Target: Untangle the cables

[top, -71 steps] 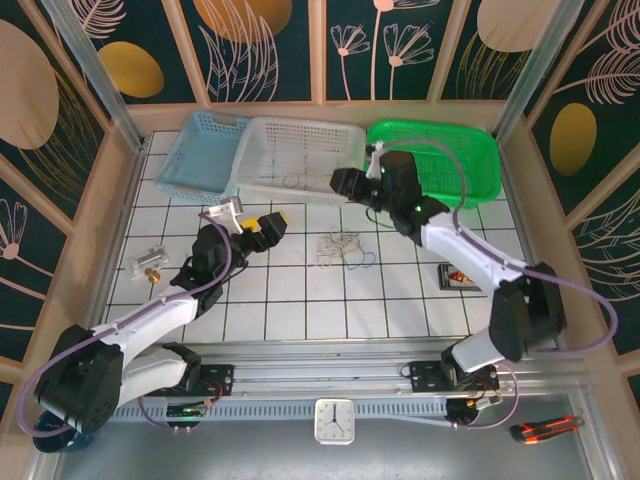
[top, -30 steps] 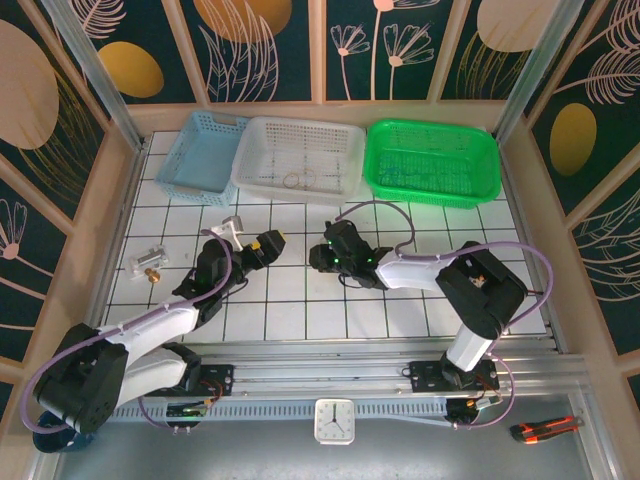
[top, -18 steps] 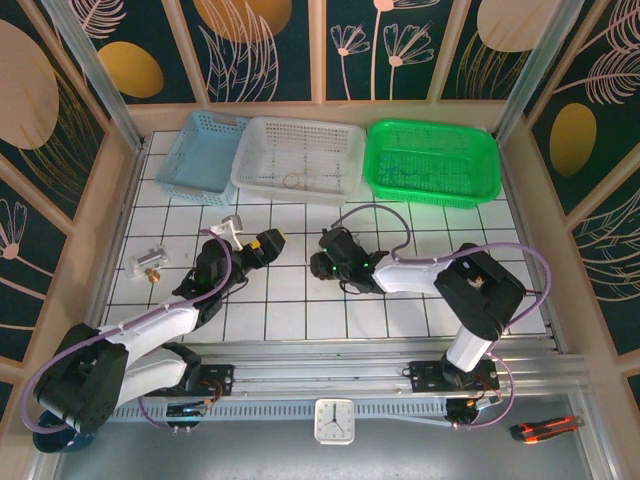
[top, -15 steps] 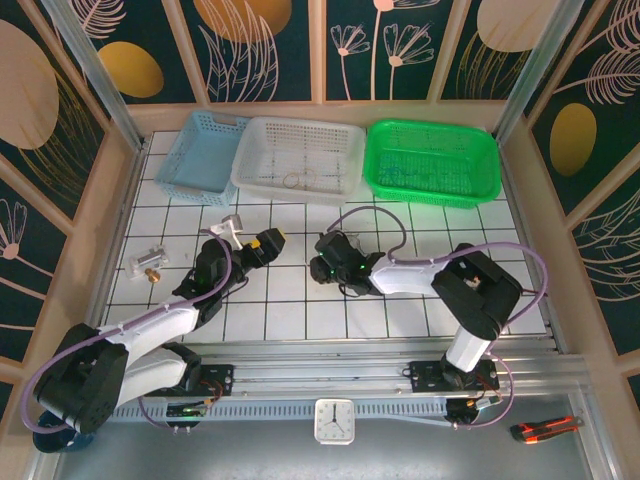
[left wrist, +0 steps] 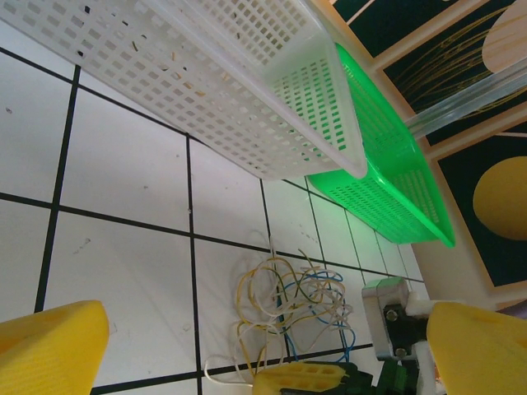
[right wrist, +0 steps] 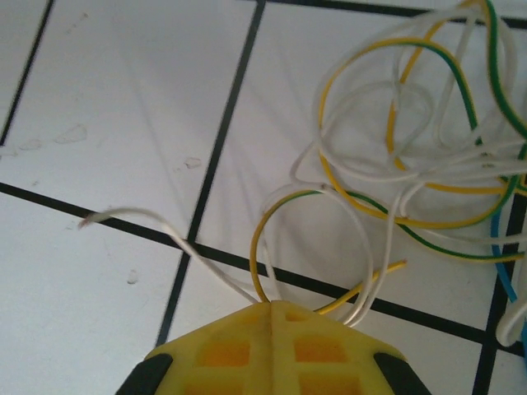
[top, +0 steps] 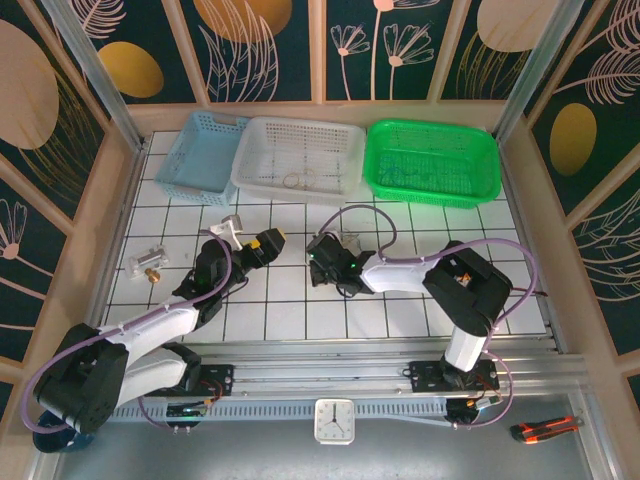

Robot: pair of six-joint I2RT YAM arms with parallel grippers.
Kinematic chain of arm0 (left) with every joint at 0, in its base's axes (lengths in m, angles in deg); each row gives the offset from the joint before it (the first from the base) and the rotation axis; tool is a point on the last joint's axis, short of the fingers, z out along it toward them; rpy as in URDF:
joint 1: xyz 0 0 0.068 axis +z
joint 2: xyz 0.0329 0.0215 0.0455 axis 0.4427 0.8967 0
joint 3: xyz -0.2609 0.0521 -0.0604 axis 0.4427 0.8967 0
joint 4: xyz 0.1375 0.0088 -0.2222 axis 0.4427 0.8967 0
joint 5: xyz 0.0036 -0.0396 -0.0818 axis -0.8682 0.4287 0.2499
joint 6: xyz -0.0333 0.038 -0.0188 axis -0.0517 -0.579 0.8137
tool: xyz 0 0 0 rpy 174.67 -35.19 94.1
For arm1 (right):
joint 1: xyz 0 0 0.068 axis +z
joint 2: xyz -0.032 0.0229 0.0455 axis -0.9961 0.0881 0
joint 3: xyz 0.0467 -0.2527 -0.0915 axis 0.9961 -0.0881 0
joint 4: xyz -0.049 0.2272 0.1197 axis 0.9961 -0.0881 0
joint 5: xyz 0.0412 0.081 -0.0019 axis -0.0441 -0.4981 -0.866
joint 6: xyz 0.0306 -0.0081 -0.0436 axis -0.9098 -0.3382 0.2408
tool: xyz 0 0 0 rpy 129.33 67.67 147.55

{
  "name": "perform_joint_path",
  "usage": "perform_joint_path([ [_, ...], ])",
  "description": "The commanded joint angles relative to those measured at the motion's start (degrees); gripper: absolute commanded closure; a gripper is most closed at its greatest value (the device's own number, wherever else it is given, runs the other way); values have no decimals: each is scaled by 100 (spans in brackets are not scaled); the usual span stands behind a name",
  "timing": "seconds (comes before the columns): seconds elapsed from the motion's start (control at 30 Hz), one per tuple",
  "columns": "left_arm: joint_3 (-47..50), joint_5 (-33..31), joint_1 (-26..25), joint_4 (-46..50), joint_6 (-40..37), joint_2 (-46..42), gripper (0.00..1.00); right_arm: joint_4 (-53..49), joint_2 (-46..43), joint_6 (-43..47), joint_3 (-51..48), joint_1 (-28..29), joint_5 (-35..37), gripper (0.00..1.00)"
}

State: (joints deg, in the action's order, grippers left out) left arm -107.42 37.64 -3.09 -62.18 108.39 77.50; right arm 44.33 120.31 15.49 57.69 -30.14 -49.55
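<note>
Cables (right wrist: 412, 164): smooth, slightly glossy plastic insulation. Table (right wrist: 107, 90): smooth white tile-pattern surface, faint sheen, minor smudges. White basket (left wrist: 206, 74) and green basket (left wrist: 387, 169): perforated glossy plastic. Pads (right wrist: 218, 350) of right gripper (right wrist: 272, 309): yellow, matt, waffle-textured.

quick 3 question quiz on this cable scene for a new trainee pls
1. True or false: the right end effector is shut on strands of the cables.
2. What colour is the middle basket in the row of three at the far side of the table?
3. Fill in: the left end effector faces the tangle with its jaws ___.

Key: 1 true; 2 white; 3 open
</note>
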Motion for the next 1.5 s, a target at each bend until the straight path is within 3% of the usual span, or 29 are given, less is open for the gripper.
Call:
perform_joint_path([
  [0.0, 68, -58, -17, -148, -27, -29, 1, -99, -429, 137, 328, 13, -163, 100],
  [0.33, 143, 66, -12, -303, -334, 59, 1, 451, -1797, -339, 71, -496, -1243, 100],
  [0.43, 195, 56, -17, -335, -367, 93, 1, 459, -1939, -316, 21, -592, -1282, 100],
  [0.57, 241, 42, -16, -372, -329, 121, 1, 52, -1560, -94, 210, -586, -1168, 99],
  [0.8, 312, -16, -14, -351, -283, 7, 1, -11, -754, -4, 224, -500, -978, 81],
  [1.23, 329, -12, -17, -390, -265, -3, 1, -96, -48, 95, 351, -484, -773, 79],
  [1.47, 330, -3, -17, -430, -263, 14, 1, -68, -12, 76, 235, -482, -661, 67],
])
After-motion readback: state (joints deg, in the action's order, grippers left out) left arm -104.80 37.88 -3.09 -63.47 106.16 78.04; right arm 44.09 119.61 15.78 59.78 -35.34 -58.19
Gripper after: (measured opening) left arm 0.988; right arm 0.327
